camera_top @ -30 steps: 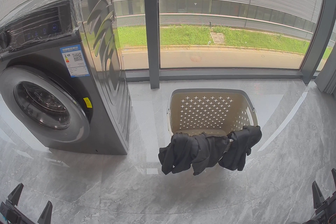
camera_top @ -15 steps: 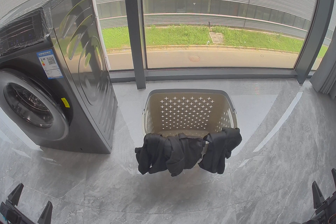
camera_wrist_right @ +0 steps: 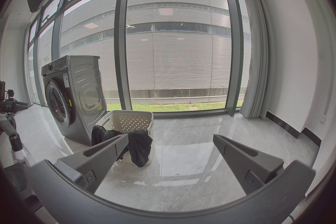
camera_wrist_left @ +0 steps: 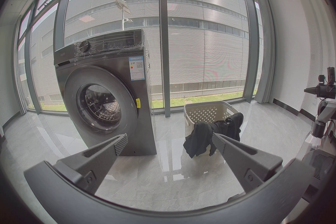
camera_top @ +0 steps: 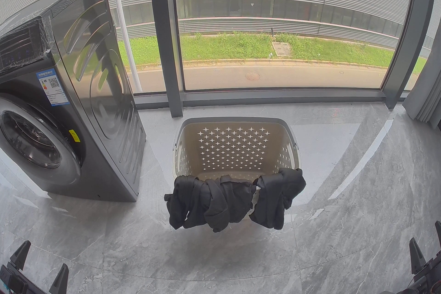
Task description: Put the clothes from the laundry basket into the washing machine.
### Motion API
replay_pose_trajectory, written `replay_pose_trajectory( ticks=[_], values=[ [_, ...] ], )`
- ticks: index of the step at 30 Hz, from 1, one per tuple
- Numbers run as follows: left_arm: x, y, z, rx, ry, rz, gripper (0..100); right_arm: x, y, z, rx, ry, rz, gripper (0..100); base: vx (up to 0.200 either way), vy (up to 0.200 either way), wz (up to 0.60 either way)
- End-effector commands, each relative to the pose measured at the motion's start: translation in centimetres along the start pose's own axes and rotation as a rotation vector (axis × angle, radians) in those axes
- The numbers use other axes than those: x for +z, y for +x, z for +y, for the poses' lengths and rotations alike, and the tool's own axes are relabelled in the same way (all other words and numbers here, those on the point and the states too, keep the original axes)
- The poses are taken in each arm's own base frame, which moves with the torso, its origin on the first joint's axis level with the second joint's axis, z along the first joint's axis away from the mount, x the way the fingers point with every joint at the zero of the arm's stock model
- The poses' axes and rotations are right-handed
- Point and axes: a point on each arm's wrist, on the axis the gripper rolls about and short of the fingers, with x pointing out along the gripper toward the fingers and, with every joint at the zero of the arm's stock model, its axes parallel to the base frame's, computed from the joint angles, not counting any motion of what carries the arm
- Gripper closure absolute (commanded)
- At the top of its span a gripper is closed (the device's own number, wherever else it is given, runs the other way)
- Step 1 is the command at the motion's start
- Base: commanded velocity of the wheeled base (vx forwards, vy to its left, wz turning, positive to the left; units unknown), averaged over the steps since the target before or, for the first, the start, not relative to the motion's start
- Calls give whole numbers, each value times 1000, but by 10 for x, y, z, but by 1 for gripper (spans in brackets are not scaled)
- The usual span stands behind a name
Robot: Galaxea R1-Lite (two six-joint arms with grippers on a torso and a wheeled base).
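Observation:
A beige laundry basket stands on the grey floor in front of the window. Dark clothes hang over its near rim, partly outside it. The grey washing machine stands at the left with its round door shut. My left gripper is low at the near left, open and holding nothing. My right gripper is low at the near right, open and holding nothing. In the left wrist view the machine and the basket with the clothes lie beyond the open gripper. The right wrist view shows the basket and clothes beyond its open gripper.
A tall window with dark frame posts runs behind the basket and machine. A grey curtain hangs at the far right. Bare marble floor spreads between me and the basket and to the right.
The head view has shifted to the right, so the basket and machine sit further left in the picture. Both grippers keep their place, still open.

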Motion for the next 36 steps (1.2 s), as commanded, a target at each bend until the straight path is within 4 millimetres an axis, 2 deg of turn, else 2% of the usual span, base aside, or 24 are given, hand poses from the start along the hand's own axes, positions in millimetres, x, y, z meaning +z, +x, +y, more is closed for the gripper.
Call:
replay_pose_trajectory(
  ticks=[1, 3, 15, 24, 36],
  values=[
    [-5, 0, 0, 0, -1, 1, 0, -5, 0, 0, 1, 0, 3, 0, 200, 0, 0],
    [-5, 0, 0, 0, -1, -1, 0, -5, 0, 0, 1, 0, 3, 0, 200, 0, 0],
    [-5, 0, 0, 0, 0, 1, 0, -5, 0, 0, 1, 0, 1, 0, 0, 0, 0],
    [-5, 0, 0, 0, -1, 1, 0, -5, 0, 0, 1, 0, 1, 0, 200, 0, 0],
    [-5, 0, 0, 2, 0, 1, 0, -5, 0, 0, 1, 0, 1, 0, 0, 0, 0]
  ],
)
